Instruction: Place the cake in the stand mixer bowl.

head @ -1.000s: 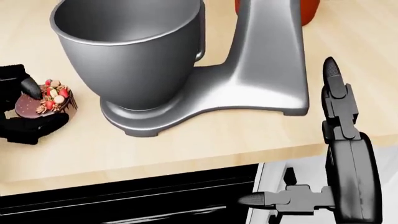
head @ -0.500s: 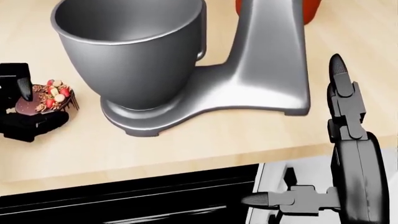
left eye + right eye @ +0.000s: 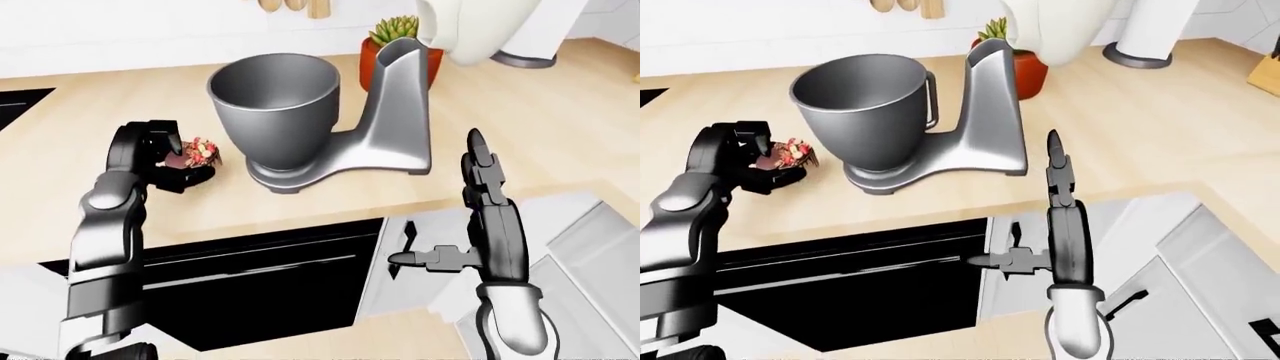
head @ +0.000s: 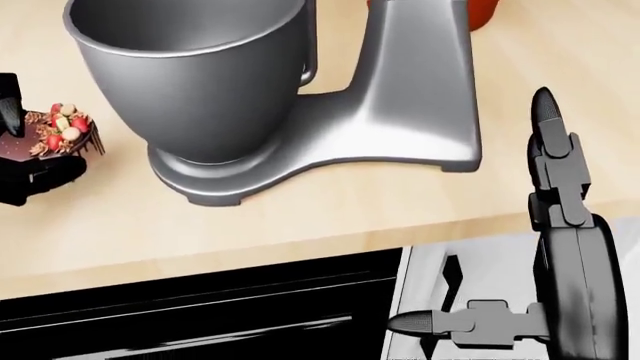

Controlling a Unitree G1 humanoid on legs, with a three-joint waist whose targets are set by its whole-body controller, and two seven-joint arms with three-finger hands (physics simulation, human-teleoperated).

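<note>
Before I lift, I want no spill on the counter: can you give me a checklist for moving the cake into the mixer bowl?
1. Left hand closed round the cake: ok, fingers sit above and below it.
2. Grip firm enough to lift: cannot tell.
3. Cake off the counter: cannot tell, the hand hides its underside.
4. Stand mixer bowl open and empty: ok; it stands upright on the mixer base, nothing showing inside.
5. Path from cake to bowl rim: ok, nothing stands between them, but the rim is higher than the cake.
6. Right hand out of the way: ok; it is open, at the counter's near edge, right of the mixer.
</note>
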